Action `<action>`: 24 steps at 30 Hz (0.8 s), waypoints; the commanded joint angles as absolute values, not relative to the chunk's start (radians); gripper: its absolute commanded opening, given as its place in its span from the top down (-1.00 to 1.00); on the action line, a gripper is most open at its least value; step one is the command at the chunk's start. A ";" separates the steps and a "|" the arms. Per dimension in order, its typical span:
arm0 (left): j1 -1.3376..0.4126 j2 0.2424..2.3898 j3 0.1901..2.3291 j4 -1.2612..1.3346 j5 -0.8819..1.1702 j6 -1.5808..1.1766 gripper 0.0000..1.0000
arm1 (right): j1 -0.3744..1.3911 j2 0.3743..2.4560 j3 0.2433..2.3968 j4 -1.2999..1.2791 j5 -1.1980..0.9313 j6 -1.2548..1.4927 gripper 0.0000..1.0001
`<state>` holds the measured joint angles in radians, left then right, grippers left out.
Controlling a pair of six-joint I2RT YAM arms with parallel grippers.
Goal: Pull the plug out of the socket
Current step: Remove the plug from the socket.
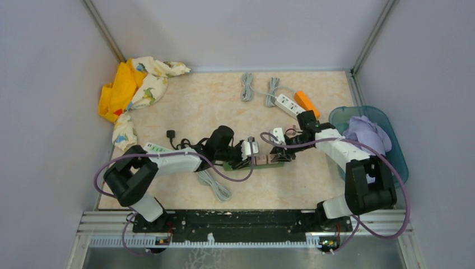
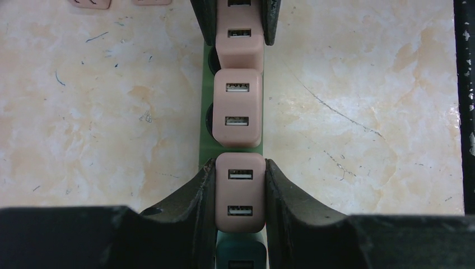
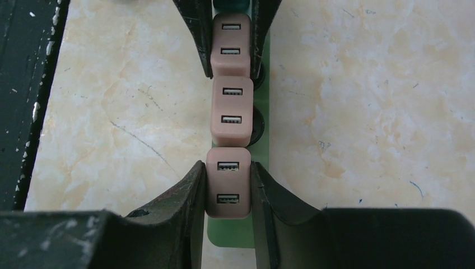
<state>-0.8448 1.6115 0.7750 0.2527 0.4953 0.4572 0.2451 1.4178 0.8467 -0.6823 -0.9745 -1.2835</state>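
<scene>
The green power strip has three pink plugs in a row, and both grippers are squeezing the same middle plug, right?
No. The green power strip has three pink plugs in a row, but the left gripper and right gripper each squeeze a different end one; the middle plug is untouched. The right wrist view shows it.

Yellow cloth [image 1: 131, 89] in far left corner; two grey cable coils [image 1: 246, 86] at far edge; teal bin [image 1: 395, 134] holding lavender cloth [image 1: 367, 134], right edge.
</scene>
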 commanded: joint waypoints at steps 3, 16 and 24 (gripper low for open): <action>-0.843 1.615 0.760 0.200 0.489 0.452 0.99 | 0.307 1.392 0.885 -0.709 -1.104 -1.347 1.00; -0.844 1.605 0.750 0.211 0.488 0.451 0.99 | 0.230 1.372 0.911 -0.751 -1.086 -1.378 1.00; -0.844 1.591 0.736 0.224 0.486 0.449 0.99 | 0.226 1.382 0.946 -0.826 -1.095 -1.433 1.00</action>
